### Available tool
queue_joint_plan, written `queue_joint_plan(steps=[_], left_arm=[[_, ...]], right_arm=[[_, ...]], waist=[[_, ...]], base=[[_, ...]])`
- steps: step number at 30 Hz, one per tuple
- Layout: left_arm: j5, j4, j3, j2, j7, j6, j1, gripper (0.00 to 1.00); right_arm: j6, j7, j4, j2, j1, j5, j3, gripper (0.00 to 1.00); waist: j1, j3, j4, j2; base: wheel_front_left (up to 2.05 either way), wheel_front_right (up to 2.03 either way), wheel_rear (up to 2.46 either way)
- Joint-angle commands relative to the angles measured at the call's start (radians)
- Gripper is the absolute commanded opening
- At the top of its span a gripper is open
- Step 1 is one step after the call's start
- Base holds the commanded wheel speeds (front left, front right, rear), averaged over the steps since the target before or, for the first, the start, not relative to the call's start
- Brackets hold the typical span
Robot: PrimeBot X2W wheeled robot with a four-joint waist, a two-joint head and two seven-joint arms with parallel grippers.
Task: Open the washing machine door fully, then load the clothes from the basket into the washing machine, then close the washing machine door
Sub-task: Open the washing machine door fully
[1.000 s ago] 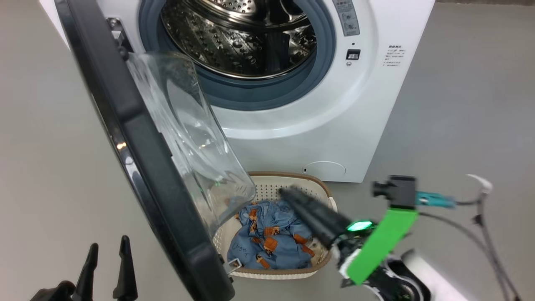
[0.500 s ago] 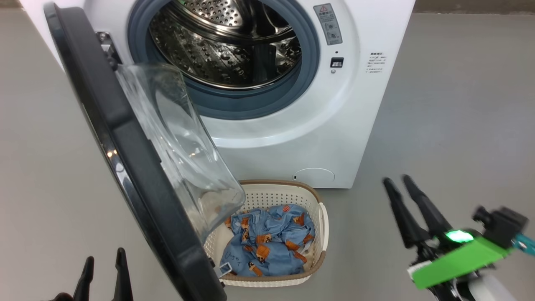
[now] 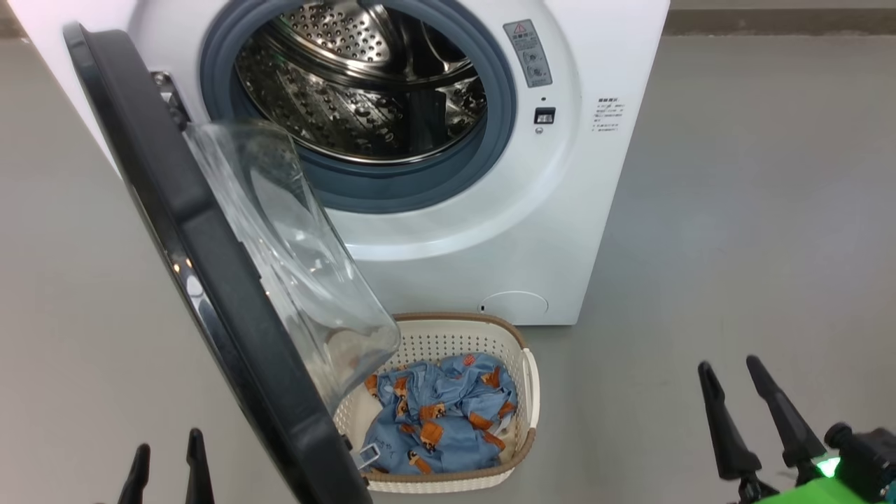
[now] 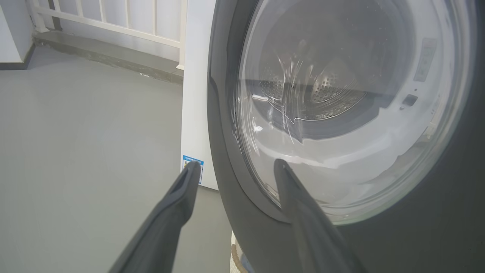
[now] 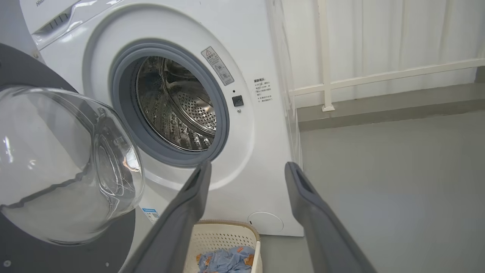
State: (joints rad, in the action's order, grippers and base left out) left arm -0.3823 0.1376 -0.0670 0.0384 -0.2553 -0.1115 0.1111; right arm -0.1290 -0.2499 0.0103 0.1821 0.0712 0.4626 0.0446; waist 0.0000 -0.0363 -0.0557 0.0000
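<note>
The washing machine (image 3: 560, 231) stands with its steel drum (image 3: 350, 91) exposed. The washing machine door (image 3: 241, 329) hangs open toward me, its glass bowl (image 3: 301, 273) reaching over the left part of the basket (image 3: 448, 343). The light blue clothes (image 3: 437, 420) lie bunched in the basket on the floor in front of the machine. My left gripper (image 3: 169, 442) is open at the lower left, outside the door; in the left wrist view its tips (image 4: 238, 163) frame the door's (image 4: 341, 113) outer rim. My right gripper (image 3: 728, 365) is open and empty, well right of the basket (image 5: 223, 235).
Grey floor (image 3: 735, 210) spreads wide to the right of the machine and to the left of the door. A white railing (image 5: 379, 77) and a low step run behind the machine. The open door's lower edge sits close to the basket's left side.
My right gripper has pulled back from over the clothes to the lower right, empty. The head camera has tilted, shifting the whole picture. The clothes stay in the basket.
</note>
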Motion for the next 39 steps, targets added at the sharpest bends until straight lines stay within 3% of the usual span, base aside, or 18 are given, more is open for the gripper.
queue_joint_plan(steps=[1,8,13,39], left_arm=[[0.014,-0.02,-0.034,0.012,-0.006,-0.001,-0.004,1.0],[0.007,-0.011,-0.038,0.012,-0.006,0.001,0.011,1.0],[0.003,-0.011,-0.04,0.012,-0.006,0.006,0.024,1.0],[0.006,-0.025,-0.041,0.012,-0.006,0.013,0.038,1.0]], right_arm=[[-0.002,-0.012,-0.029,0.007,0.009,-0.044,0.007,1.0],[-0.002,-0.012,-0.023,-0.066,0.057,-0.167,-0.073,1.0],[-0.002,-0.012,-0.009,-0.092,0.064,-0.192,-0.099,1.0],[-0.002,-0.012,0.057,-0.094,0.085,-0.222,-0.117,1.0]], waist=[[0.0,0.01,0.003,0.0],[0.0,0.03,0.016,0.0],[0.0,0.042,0.024,0.0],[0.0,0.047,0.009,0.0]], base=[[0.0,0.0,0.0],[0.0,0.0,0.0],[0.0,0.0,0.0],[0.0,0.0,0.0]])
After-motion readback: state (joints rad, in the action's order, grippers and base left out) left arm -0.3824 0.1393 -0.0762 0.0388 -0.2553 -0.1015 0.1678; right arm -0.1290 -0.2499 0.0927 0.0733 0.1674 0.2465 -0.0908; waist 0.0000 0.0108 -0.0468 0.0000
